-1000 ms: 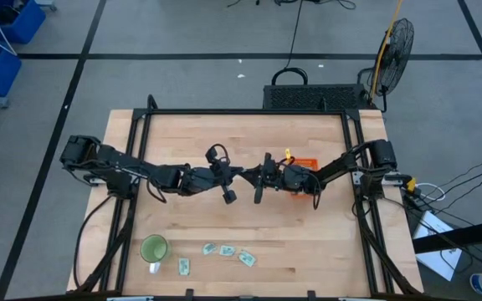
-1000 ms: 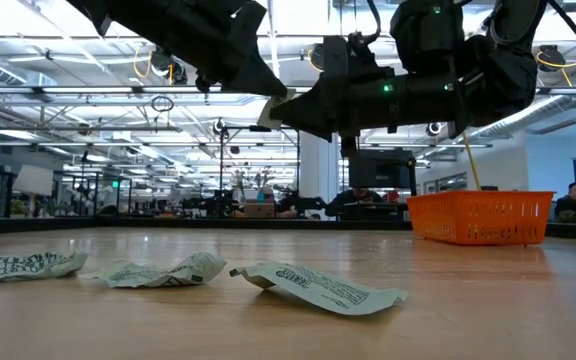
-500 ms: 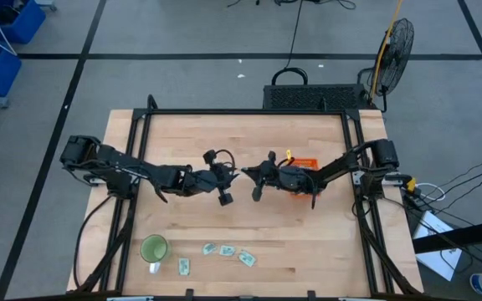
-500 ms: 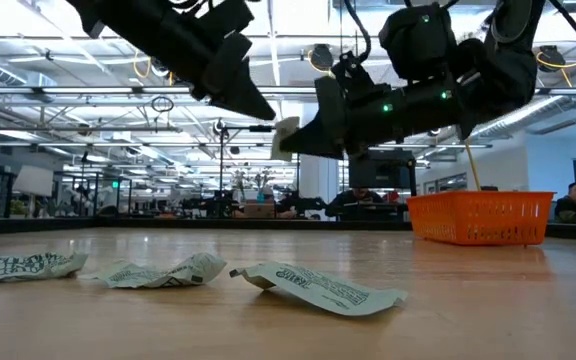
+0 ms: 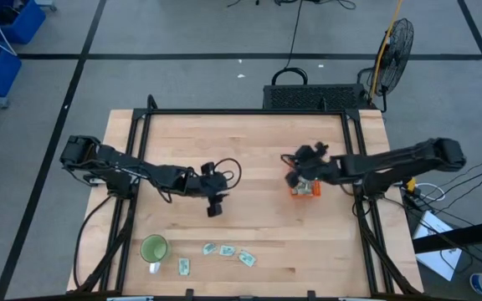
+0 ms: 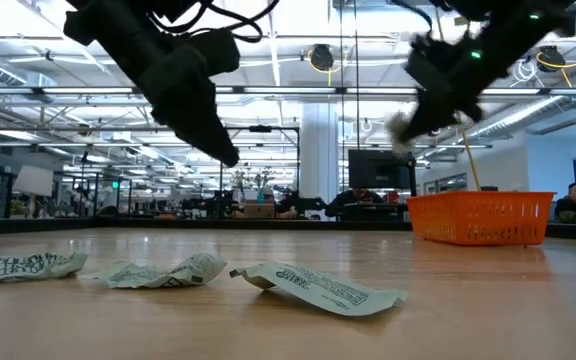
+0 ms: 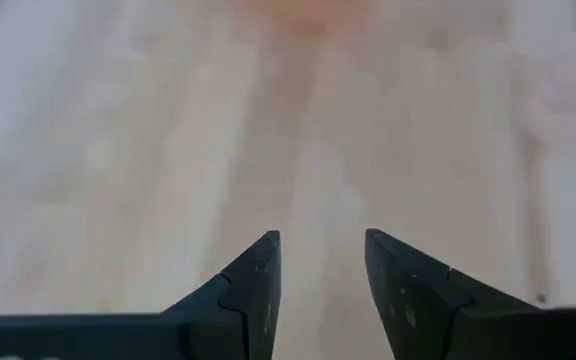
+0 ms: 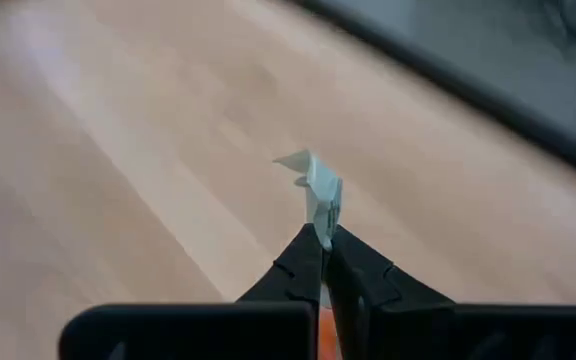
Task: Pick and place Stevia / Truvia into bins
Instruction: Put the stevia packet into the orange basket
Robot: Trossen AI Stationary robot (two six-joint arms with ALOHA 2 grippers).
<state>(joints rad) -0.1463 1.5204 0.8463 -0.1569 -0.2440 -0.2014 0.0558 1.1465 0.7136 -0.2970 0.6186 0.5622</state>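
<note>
Nearest the front edge of the desk (image 5: 249, 142), four sachets (image 5: 224, 250) lie loose beside a green cup (image 5: 153, 248), so most of the visible work is left. Farther in, my left gripper (image 5: 214, 205) hangs over bare wood with its fingers spread and nothing between them. Beyond that, toward the right side, my right gripper (image 8: 324, 240) is clamped tight on one pale sachet (image 8: 320, 190), which sticks up past the fingertips, and it hovers at the orange tray (image 5: 305, 189). I judge this sachet is close to being dropped in; I cannot tell what the tray already contains.
</note>
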